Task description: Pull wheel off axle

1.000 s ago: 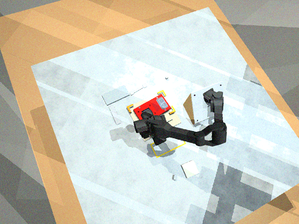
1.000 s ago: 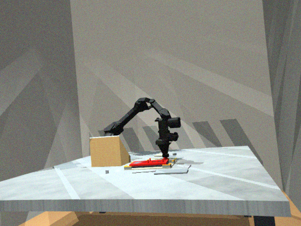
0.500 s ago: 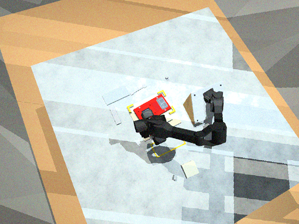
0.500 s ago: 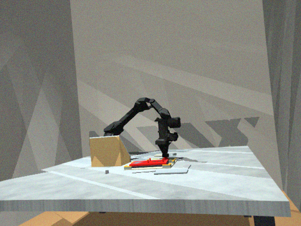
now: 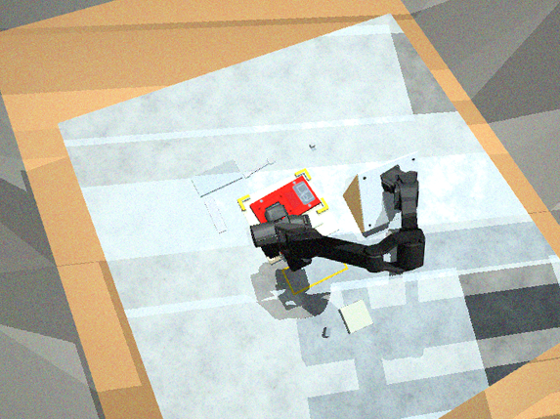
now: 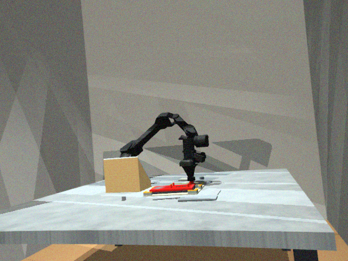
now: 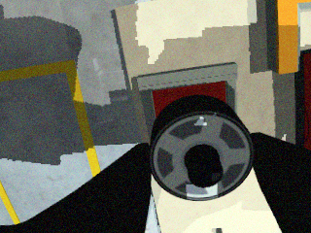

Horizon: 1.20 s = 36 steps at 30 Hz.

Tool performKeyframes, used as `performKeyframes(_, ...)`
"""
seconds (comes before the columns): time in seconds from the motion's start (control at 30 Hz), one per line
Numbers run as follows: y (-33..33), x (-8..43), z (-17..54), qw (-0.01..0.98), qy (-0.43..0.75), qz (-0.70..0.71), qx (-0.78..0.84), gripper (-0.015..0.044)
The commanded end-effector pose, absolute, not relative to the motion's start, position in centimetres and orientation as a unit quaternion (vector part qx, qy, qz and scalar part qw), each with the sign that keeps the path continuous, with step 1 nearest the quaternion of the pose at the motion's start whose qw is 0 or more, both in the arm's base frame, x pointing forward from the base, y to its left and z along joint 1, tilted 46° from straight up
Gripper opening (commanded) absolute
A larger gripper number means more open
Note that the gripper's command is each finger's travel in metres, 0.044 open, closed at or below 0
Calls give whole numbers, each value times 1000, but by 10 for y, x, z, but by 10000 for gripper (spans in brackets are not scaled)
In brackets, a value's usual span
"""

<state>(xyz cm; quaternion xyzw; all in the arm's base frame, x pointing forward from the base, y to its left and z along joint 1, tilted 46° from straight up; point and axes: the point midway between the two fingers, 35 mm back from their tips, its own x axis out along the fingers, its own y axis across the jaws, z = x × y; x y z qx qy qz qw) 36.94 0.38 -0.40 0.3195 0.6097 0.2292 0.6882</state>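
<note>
The wheel (image 7: 170, 160), a dark tyre with a grey spoked hub, faces up in the wrist view. My gripper (image 7: 198, 148) (image 6: 191, 178) is shut on it, with one black finger at each side. Below it are a red square (image 7: 190, 92) in a grey frame and the cream board (image 7: 228, 49). The hub's middle is dark. The axle cannot be made out, so I cannot tell whether the wheel is still on it. The marked area's yellow outline (image 5: 320, 282) (image 7: 82, 107) lies on the table beside the board, left of the gripper in the wrist view.
A red block (image 5: 281, 197) (image 6: 168, 188) sits on the board among yellow corner brackets (image 5: 322, 206). A tall tan box (image 5: 356, 203) (image 6: 122, 175) stands near the arm's base. A cream square block (image 5: 356, 315) and a small dark piece (image 5: 325, 332) lie beyond the marked area.
</note>
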Motion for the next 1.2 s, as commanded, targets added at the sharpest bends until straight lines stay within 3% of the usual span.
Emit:
performKeyframes(0.0,1,370,-2,689,609,229,319,0)
performKeyframes(1.17,-7,368,6,690,608,228,320,0)
